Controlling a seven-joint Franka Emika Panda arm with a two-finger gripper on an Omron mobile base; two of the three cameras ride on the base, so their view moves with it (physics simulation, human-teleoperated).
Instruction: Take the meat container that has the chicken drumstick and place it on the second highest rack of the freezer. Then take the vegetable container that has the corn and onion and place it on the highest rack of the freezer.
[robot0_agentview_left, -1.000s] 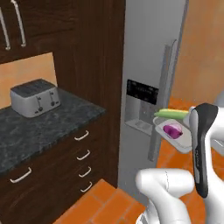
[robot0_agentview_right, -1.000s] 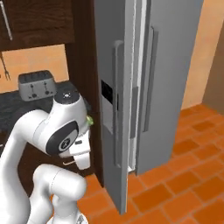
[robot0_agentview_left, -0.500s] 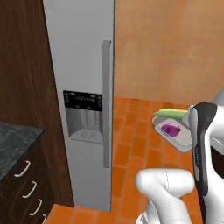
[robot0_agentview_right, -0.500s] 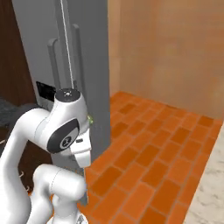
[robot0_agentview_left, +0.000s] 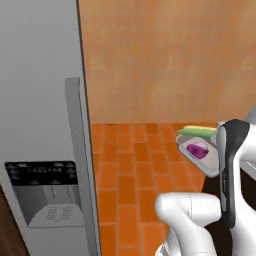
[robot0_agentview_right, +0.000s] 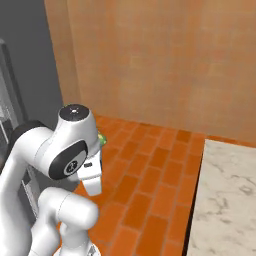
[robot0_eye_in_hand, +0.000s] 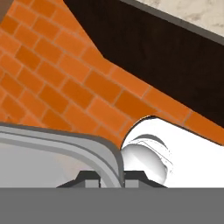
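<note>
The vegetable container (robot0_agentview_left: 199, 156), a grey tray, hangs in the air beside my arm at the right of the left base view. In it lie the pale green corn (robot0_agentview_left: 198, 131) and the purple onion (robot0_agentview_left: 197, 149). My gripper (robot0_eye_in_hand: 113, 177) is shut on the tray's rim (robot0_eye_in_hand: 65, 146), with one finger tip on each side of the wall. A green end of the corn (robot0_agentview_right: 102, 140) peeks out behind my arm. The grey freezer (robot0_agentview_left: 35, 115) stands at the left with its long bar handle (robot0_agentview_left: 76, 150). The meat container, the chicken drumstick and the racks are out of view.
An orange brick floor (robot0_agentview_left: 130, 170) and an orange wall (robot0_agentview_right: 160, 60) lie ahead. A marble counter (robot0_agentview_right: 227, 200) over a dark cabinet front (robot0_eye_in_hand: 144, 57) stands at the right. The freezer's dark side (robot0_agentview_right: 22, 75) is at the left of the right base view.
Both base views have swung right: the counter with the toaster and the dark cabinets have left the picture, and the freezer has slid left. The tray stays in the gripper beside the arm.
</note>
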